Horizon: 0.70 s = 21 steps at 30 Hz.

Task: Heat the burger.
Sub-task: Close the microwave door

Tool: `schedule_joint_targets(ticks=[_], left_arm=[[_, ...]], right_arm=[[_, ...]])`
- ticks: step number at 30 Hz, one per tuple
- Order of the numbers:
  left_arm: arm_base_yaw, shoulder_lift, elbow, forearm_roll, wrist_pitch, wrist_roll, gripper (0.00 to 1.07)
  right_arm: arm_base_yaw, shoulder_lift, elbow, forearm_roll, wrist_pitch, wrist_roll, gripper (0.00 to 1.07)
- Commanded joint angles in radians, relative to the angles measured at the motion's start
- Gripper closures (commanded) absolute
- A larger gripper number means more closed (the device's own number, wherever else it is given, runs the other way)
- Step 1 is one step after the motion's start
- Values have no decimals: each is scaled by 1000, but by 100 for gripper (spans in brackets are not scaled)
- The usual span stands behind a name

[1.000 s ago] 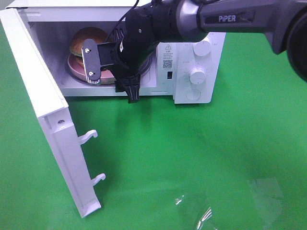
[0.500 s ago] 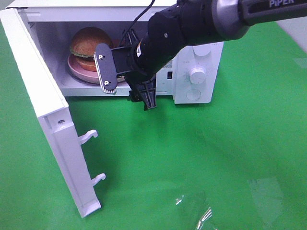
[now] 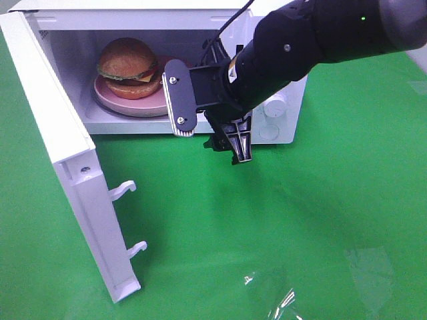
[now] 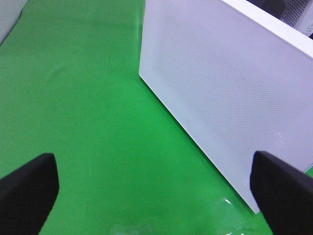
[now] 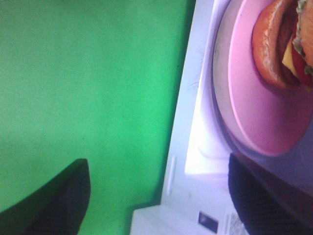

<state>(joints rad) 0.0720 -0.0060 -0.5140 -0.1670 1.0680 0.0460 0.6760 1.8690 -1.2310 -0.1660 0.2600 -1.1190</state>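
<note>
Green table (image 3: 320, 213); burger (image 3: 125, 60) inside microwave (image 3: 290, 123), door (image 3: 67, 167) open. Left gripper (image 4: 154, 171), right gripper (image 3: 208, 130): jaws spread, empty. Right gripper must clear opening before door closes.

One burger (image 3: 125, 60), one plate (image 3: 110, 101), one microwave (image 3: 120, 20) (open).

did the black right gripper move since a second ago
Yes: the right gripper has pulled back out of the white microwave, rightward toward its control knobs.
</note>
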Motion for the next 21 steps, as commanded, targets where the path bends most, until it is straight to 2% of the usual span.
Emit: schedule_joint_targets(ticks=[1,6,10,13,15,21], left_arm=[[2,-14,0,-1,-2,-2,8],[2,-14,0,-1,-2,-2,8],[2,-14,0,-1,-2,-2,8],[2,-14,0,-1,-2,-2,8],[2,-14,0,-1,-2,-2,8],[2,-14,0,-1,-2,-2,8]], right_arm=[[-10,-70,75,-5,-17,109,31],[-10,-112,135,-5,-17,159,31],[-10,-191,248,-4,-20,296,31],[-10,-205,261,-1,-16,330,31],[-10,-274,324,14,2,549,31],[-10,-359,375,11,88,808,31]])
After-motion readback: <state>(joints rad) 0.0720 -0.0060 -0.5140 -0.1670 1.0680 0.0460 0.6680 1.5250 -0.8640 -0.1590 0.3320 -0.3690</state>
